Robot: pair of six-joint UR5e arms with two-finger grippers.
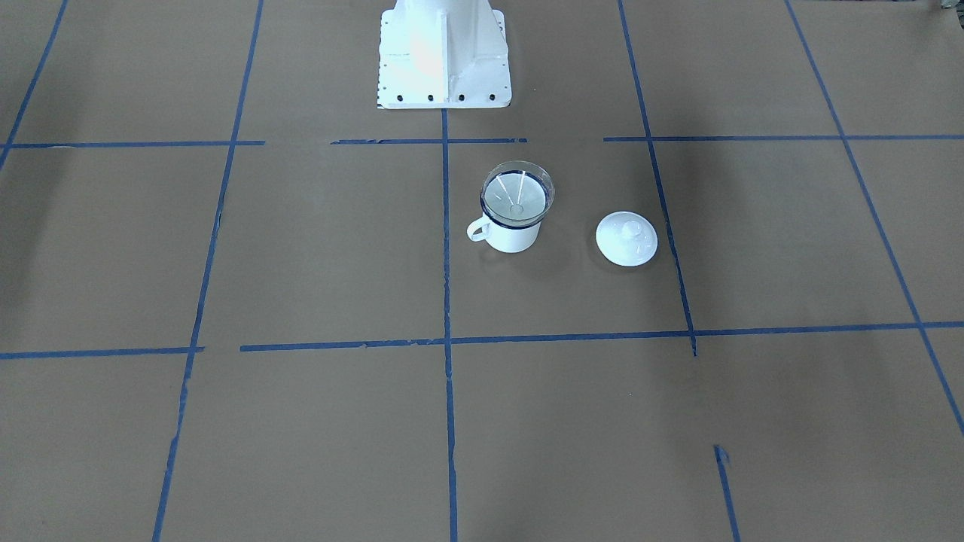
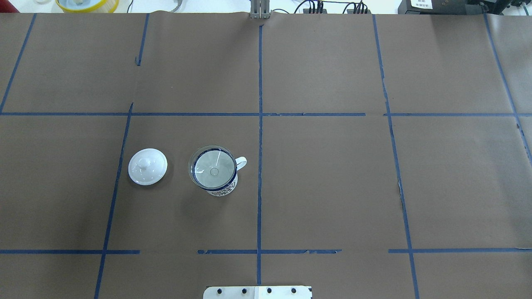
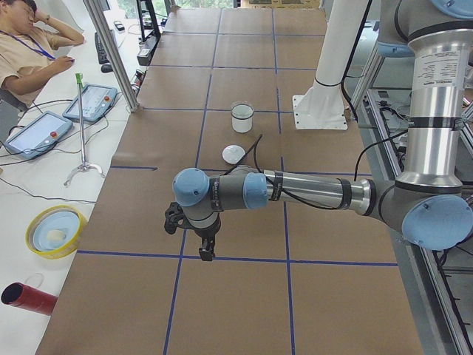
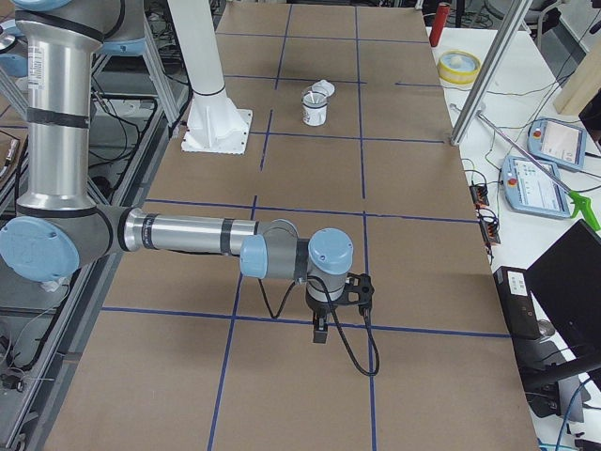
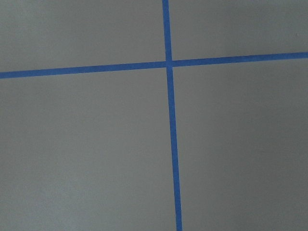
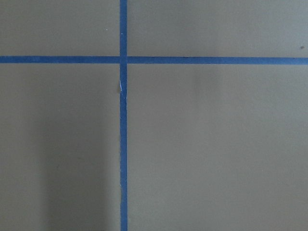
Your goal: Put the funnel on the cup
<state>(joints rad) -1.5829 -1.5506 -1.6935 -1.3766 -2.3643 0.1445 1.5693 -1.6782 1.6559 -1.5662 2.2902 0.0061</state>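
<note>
Funnel [image 1: 517,197] sits in the mouth of the cup [image 1: 512,235] in the front-facing view. Its wide cone is up, its spout is down inside, and its long axis is upright. The cup's handle points to this view's left, and a white lid [image 1: 626,239] lies near but apart. No arm shows here.

Overhead it is the same: the cone is seated on the cup's blue rim, with the spout hole near the centre.

From the left end, the left gripper [image 3: 205,251] hangs well apart from the cup; I cannot tell whether it is open.

From the right end, the right gripper [image 4: 321,331] is also far off, its state unclear.

The 2 wrist views show only brown paper [image 6: 216,144] and blue tape [image 5: 173,144].

I judge the placing done; the next move calls only for arms kept clear.
</note>
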